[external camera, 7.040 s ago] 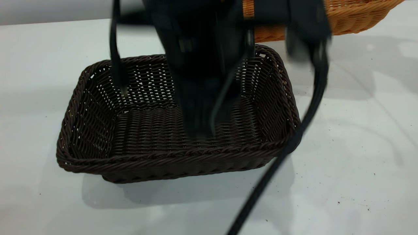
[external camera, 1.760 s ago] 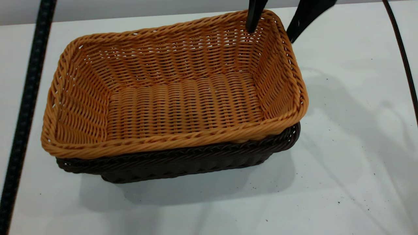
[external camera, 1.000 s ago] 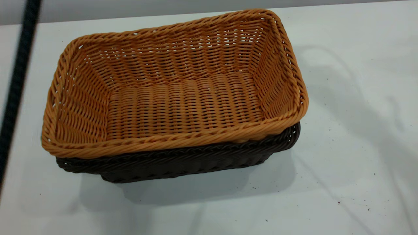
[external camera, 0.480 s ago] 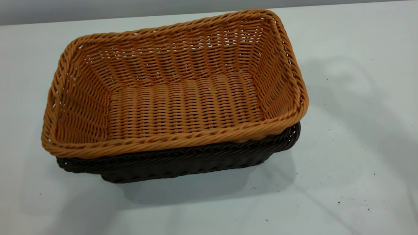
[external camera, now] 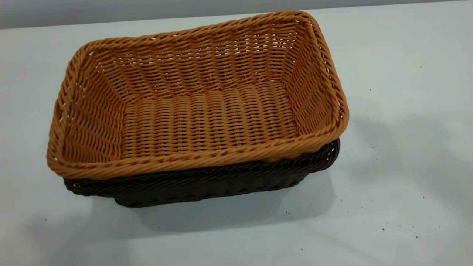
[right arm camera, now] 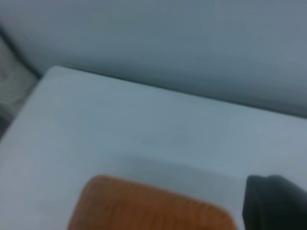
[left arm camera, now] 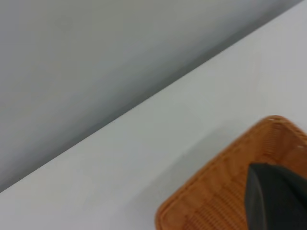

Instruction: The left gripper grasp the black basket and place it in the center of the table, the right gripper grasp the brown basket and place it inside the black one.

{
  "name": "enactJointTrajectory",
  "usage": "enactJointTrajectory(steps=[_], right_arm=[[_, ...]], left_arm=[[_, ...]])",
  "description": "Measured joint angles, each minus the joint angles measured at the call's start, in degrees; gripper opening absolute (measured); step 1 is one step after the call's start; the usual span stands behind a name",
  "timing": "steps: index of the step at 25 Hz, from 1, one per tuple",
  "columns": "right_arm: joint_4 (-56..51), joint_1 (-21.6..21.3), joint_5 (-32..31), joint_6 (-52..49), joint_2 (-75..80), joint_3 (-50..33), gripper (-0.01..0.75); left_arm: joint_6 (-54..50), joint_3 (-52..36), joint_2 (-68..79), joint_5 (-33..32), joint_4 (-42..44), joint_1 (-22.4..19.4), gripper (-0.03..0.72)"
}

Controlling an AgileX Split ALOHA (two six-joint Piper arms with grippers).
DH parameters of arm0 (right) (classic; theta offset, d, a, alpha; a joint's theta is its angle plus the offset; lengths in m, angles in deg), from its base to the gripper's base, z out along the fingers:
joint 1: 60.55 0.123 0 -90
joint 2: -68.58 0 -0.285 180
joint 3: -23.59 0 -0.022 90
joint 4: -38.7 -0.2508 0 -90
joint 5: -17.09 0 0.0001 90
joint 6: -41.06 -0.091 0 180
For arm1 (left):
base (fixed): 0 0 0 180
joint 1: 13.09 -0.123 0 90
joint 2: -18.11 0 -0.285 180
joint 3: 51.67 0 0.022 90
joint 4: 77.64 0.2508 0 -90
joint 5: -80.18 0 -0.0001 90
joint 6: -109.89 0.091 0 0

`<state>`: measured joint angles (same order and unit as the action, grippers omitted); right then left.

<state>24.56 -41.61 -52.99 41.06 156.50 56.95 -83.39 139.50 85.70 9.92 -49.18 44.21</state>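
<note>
Nesting done: brown basket [external camera: 207, 111] sits inside black basket [external camera: 207, 183] on desk [external camera: 399, 155]; both arms have withdrawn; we cannot tell either end effector's opening.

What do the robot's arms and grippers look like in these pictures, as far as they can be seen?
Very little shows. The exterior view has no arm or gripper in it. In the left wrist view, one black, matte, wedge-shaped piece of the left gripper enters at a corner. In the right wrist view, a black, rounded block of the right gripper shows at the edge. No cables or markings are visible.
</note>
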Motion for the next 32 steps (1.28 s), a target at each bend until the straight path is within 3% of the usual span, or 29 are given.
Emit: enactJointTrajectory(steps=[12, 20, 32], right_arm=[[-1.9, 0.0, 0.1, 1.7, -22.6, -26.9, 0.0], [-1.9, 0.0, 0.4, 7.6, -39.6, -43.7, 0.0], [-0.2, 0.0, 9.0, 11.5, -63.9, -67.8, 0.0]], left_arm=[[4.8, -2.8, -18.9, 0.4, -11.9, 0.0, -0.001], [9.4, -18.4, -33.1, 0.2, -19.5, 0.0, -0.001], [11.6, -43.2, -45.7, 0.4, -25.4, 0.0, -0.001]])
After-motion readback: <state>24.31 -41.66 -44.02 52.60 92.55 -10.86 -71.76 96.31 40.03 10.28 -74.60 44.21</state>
